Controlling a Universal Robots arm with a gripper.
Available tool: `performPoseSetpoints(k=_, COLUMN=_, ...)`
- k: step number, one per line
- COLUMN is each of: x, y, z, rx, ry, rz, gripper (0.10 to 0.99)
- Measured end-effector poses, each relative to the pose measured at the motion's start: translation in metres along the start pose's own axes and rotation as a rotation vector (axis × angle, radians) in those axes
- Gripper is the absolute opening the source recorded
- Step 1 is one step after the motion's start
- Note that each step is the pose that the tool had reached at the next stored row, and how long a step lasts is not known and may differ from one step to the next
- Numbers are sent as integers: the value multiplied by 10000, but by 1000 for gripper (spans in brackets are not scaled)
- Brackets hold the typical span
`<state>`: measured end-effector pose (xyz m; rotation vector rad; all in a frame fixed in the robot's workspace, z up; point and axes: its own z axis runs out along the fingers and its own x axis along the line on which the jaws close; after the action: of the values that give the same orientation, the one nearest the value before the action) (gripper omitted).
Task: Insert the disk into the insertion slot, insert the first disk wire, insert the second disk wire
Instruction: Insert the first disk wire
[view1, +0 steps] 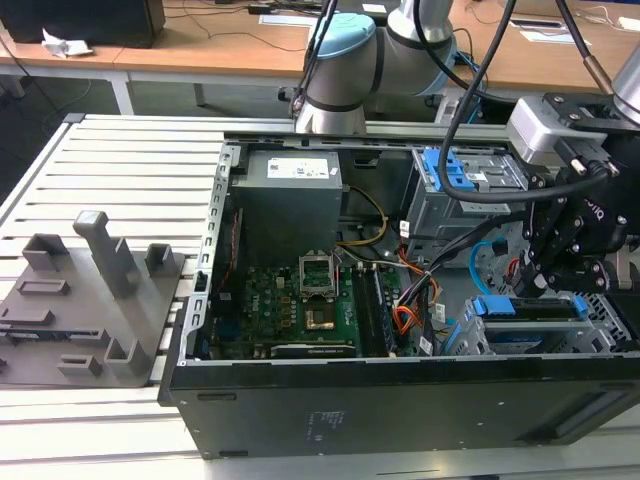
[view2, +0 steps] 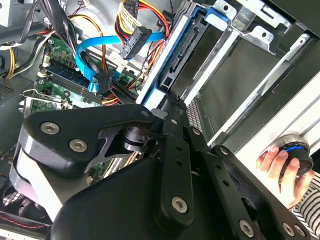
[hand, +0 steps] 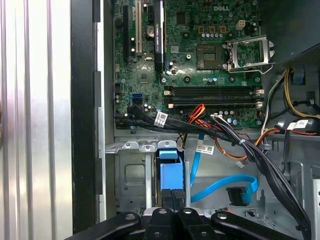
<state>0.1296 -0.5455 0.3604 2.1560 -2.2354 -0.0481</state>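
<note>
Fingers (hand: 179, 196): mine, closed together, tips set against the end of the disk's blue frame. I cannot tell whether they pinch it.
Disk (view1: 530, 312): lower right of the exterior view, standing on edge in the slot's bay just beneath my black linkage.
Slot (view1: 462, 338): low grey cage in the lower right corner of the case, holding the disk.
Light-blue cable (hand: 220, 182): loops on the case floor just beside the slot. Its plug end (hand: 240, 195) lies loose, apart from the disk.
Taller cage (view1: 465, 185): upper right of the exterior view, blue latch on top.
Motherboard (view1: 290, 305): green, flat at the centre of the exterior view.
Case (view1: 350, 400): black, open, resting on the slatted tabletop (view1: 130, 170).
Grey fixture (view1: 90, 290): on the tabletop at the exterior view's left, just beside the case.
Hand (view2: 274, 161): a person's, resting on a round dark knob (view2: 296, 152) in the second wrist view.
</note>
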Motion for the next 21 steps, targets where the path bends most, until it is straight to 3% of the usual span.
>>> performPoseSetpoints(k=2, x=0, y=0, z=0, rx=0, ry=0, rz=0, gripper=114)
performPoseSetpoints(k=3, x=0, y=0, z=0, rx=0, ry=0, rz=0, gripper=235)
performPoseSetpoints(k=4, x=0, y=0, z=0, rx=0, ry=0, rz=0, gripper=235)
performPoseSetpoints(k=5, x=0, y=0, z=1, rx=0, ry=0, rz=0, gripper=361)
performPoseSetpoints(k=7, x=0, y=-9, z=2, rx=0, ry=-3, rz=-2, gripper=361)
performPoseSetpoints(k=9, x=-4, y=-92, z=-3, rx=-26, ry=0, rz=-1, gripper=361)
performPoseSetpoints(k=11, x=-13, y=-255, z=-11, rx=-95, ry=4, rz=-1, gripper=361)
performPoseSetpoints(k=12, x=-15, y=-278, z=-15, rx=-101, ry=5, rz=0, gripper=361)
performPoseSetpoints(k=14, x=-14, y=-273, z=-134, rx=-100, ry=13, rz=1, gripper=361)
performPoseSetpoints(k=17, x=-15, y=-272, z=-153, rx=-100, ry=15, rz=0, gripper=361)
performPoseSetpoints(k=21, x=-325, y=-261, z=-153, rx=-100, ry=16, rz=0, gripper=361)
